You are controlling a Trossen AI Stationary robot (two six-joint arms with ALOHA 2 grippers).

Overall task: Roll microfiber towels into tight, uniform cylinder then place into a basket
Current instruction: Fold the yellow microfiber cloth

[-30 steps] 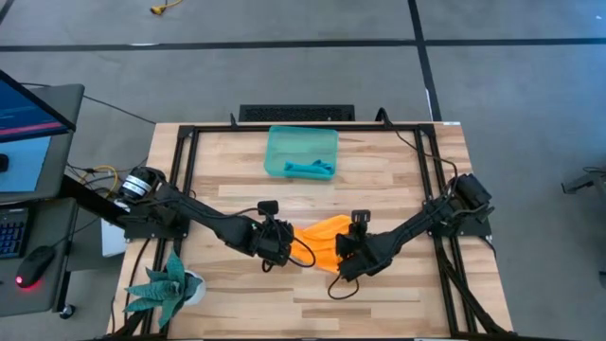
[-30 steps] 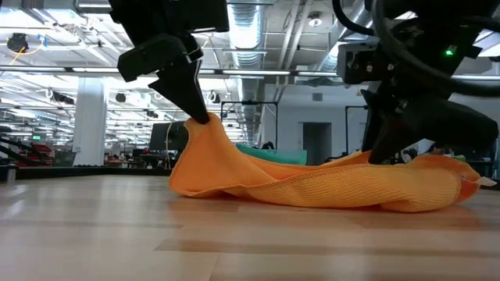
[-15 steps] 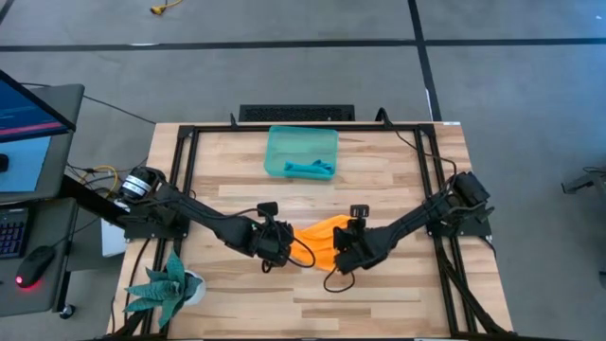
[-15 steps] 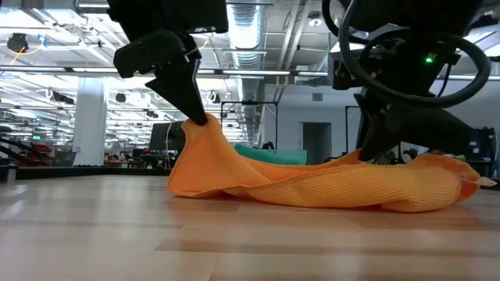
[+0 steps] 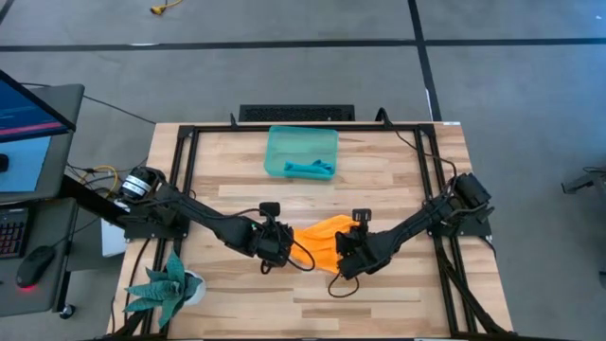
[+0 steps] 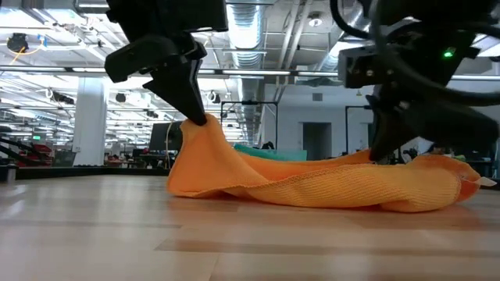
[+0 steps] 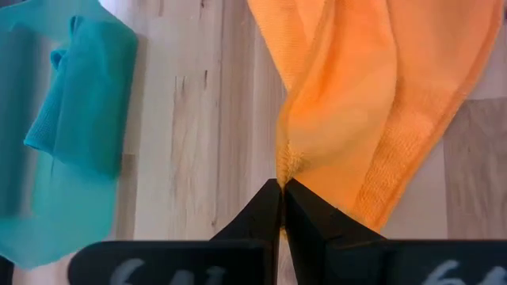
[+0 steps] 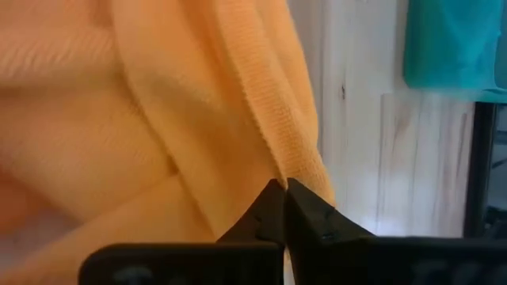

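Now we see both grippers down on the orange towel (image 5: pixel 320 242), which lies crumpled on the table (image 5: pixel 379 170) near its front middle. Our left gripper (image 5: pixel 283 244) has its fingers pressed together on the towel's left edge, and from the low camera that pinched corner stands up in a peak above the rest of the cloth. Our right gripper (image 5: pixel 344 258) sits at the towel's right side, its fingers likewise nipped tight on a fold of orange fabric; the right wrist camera shows the tips meeting right on the hem. Between the two grips the cloth sags in loose folds along the wood. Back toward the far edge of the table we have the basket (image 5: pixel 301 152), well apart from the arms, with the blue towel (image 5: pixel 309 170) lying inside it along its near wall. At the front left corner stands a plant (image 5: pixel 167 285), clear of the work.
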